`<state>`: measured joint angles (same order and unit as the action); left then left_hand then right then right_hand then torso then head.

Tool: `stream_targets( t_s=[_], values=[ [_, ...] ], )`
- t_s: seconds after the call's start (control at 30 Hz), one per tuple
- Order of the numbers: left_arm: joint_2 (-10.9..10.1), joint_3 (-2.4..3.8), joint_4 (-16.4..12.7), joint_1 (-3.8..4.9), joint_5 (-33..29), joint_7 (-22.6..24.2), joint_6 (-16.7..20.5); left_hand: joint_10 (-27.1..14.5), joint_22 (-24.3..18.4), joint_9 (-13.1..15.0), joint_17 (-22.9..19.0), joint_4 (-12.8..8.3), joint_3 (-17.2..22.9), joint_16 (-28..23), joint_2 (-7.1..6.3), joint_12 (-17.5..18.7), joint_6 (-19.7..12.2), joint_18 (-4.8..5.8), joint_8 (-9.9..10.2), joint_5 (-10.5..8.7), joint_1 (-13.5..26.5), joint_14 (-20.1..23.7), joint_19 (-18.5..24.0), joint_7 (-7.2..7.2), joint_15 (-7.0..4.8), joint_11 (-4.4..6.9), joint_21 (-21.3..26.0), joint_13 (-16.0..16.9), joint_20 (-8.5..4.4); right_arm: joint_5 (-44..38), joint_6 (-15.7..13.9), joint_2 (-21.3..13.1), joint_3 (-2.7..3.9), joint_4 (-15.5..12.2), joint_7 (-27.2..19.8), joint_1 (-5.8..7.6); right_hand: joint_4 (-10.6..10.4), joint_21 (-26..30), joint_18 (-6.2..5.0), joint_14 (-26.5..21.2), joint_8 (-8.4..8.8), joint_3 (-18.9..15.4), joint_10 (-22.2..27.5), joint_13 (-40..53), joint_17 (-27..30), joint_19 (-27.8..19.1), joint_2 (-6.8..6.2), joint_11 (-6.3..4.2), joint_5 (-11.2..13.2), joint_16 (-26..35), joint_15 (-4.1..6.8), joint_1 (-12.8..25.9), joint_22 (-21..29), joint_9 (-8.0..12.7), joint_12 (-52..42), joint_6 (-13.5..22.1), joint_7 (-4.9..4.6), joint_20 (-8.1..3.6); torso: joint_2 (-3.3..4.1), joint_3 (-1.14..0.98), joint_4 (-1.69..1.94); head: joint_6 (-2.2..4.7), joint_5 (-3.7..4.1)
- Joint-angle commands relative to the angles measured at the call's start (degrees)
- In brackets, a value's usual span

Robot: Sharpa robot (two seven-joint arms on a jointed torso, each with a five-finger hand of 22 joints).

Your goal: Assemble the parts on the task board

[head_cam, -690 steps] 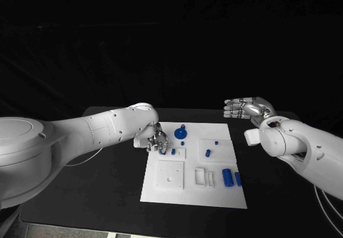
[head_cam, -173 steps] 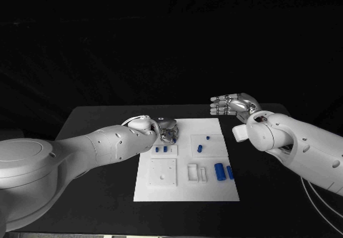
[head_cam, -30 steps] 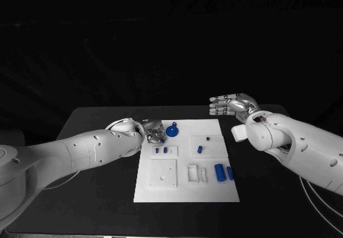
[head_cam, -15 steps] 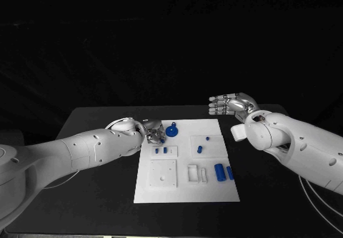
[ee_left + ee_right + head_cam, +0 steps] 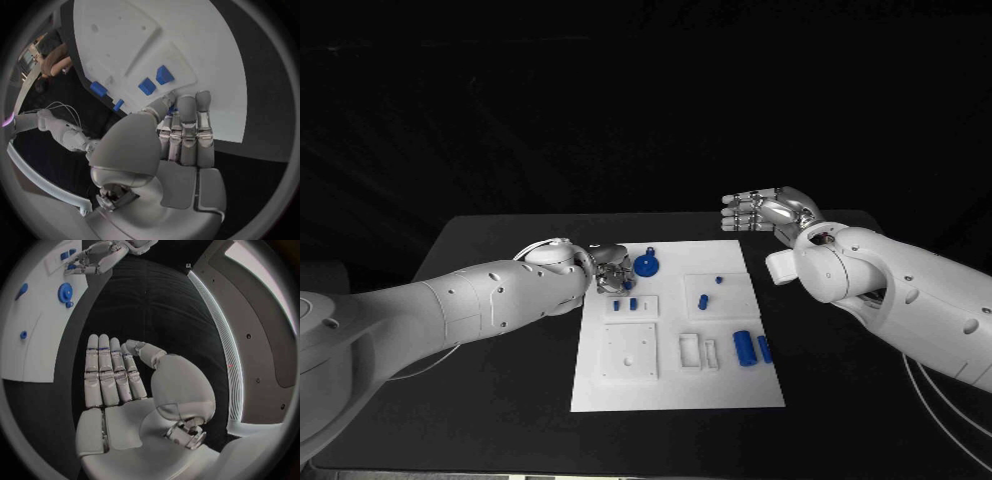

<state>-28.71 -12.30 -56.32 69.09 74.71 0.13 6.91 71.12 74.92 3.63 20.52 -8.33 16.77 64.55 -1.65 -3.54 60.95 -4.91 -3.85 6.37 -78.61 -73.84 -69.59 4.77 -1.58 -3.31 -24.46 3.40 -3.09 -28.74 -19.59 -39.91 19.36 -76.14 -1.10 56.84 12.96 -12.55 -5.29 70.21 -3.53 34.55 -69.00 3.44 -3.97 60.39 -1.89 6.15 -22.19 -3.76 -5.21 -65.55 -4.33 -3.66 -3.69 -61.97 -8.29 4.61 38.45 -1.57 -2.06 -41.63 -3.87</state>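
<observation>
The left robot hand (image 5: 609, 268) sits at the far left corner of the white task board (image 5: 678, 385). Its fingers are curled, holding a small blue part against the thumb; their tips hide part of the board. The right robot hand (image 5: 764, 212) hangs flat and empty above the counter (image 5: 488, 390), off the board. Blue parts (image 5: 746, 348) lie on the board, and a round blue part (image 5: 648, 264) is just beside the left robot hand.

Glossy white arm (image 5: 459, 300), jointed silver fingers (image 5: 186, 131)

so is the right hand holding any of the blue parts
No, the right hand shows flat, empty fingers in its wrist view, held over the black table beside the task board.
</observation>
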Motion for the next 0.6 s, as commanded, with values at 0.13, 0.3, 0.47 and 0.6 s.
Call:
stream_targets(
  t_s=[0.13, 0.3, 0.47, 0.6],
  values=[
    [0.0, -0.13, -0.2, -0.24, -0.1, 1.0, 0.6, -1.2, 1.1, -0.1, -0.2, 0.0, 1.0, 0.2, -1.32, 0.2, -2.9, -1.08, 0.4, -0.29, 0.1, 0.4, 0.0, -0.62, 0.21, -0.37, 0.3, 0.0, 0.58, 0.0, 0.8, 0.1, 0.04, 0.0, -0.7, 0.0, 0.2, 0.3, -0.6, -0.3, -0.04, -0.2, 0.5, -0.1, 0.1, 0.2, -0.25, 0.03, -0.3, 0.1, -0.17, 0.1, 0.0, 0.1, 0.3, 0.4, -0.04, -0.04, 0.01, -0.01, 0.03, 0.02, 0.02],
    [0.0, -0.12, -0.1, -0.25, -0.1, 0.7, 1.3, -2.1, 1.1, -0.2, -0.4, 0.3, 1.5, 0.2, -2.0, 0.2, -5.1, -1.29, 0.4, -0.3, 0.1, 0.7, 0.0, -0.74, 0.46, -0.73, 0.4, 0.0, 0.82, 0.0, 1.0, 0.0, 0.04, 0.0, -0.6, 0.0, 0.2, 0.3, -0.6, -0.3, -0.02, -0.2, 0.6, -0.1, 0.1, 0.2, -0.32, 0.04, -0.3, 0.1, -0.18, 0.1, 0.0, 0.1, 0.3, 0.4, -0.04, -0.03, 0.0, -0.01, 0.0, 0.06, -0.03],
    [-0.3, -0.11, 0.1, -0.25, -0.1, 0.6, 2.0, -2.3, 1.1, -0.2, -0.5, 0.5, 1.8, 0.2, -2.37, 0.2, -6.2, -1.47, 0.5, -0.28, 0.0, 0.7, 0.0, -0.87, 0.55, -0.83, 0.5, 0.0, 0.96, -0.2, 1.4, 0.0, 0.04, 0.3, -0.4, 0.0, 0.2, 0.4, -0.59, -0.4, -0.04, -0.3, 0.6, -0.1, 0.1, 0.2, -0.36, 0.06, -0.3, 0.1, -0.2, 0.1, 0.0, 0.1, 0.3, 0.4, -0.06, 0.0, 0.01, 0.0, -0.04, 0.11, -0.08],
    [-0.7, -0.09, 0.4, -0.25, -0.2, 0.8, 2.2, -2.8, 1.1, -0.2, -0.7, 0.5, 1.8, 0.1, -2.88, 0.2, -6.8, -1.51, 0.5, -0.26, -0.1, 1.0, 0.1, -0.97, 0.67, -1.01, 0.6, 0.0, 1.04, -1.7, 2.5, -0.1, 0.04, 0.6, -0.2, -0.01, 0.5, 0.5, -0.59, -0.4, -0.04, -2.0, 1.3, -0.1, 0.1, 0.1, -0.77, 0.24, -1.1, 0.1, -0.25, -0.2, 0.0, 0.1, 0.3, 0.4, -0.06, 0.06, -0.01, 0.03, -0.03, 0.22, -0.04]
  ],
)
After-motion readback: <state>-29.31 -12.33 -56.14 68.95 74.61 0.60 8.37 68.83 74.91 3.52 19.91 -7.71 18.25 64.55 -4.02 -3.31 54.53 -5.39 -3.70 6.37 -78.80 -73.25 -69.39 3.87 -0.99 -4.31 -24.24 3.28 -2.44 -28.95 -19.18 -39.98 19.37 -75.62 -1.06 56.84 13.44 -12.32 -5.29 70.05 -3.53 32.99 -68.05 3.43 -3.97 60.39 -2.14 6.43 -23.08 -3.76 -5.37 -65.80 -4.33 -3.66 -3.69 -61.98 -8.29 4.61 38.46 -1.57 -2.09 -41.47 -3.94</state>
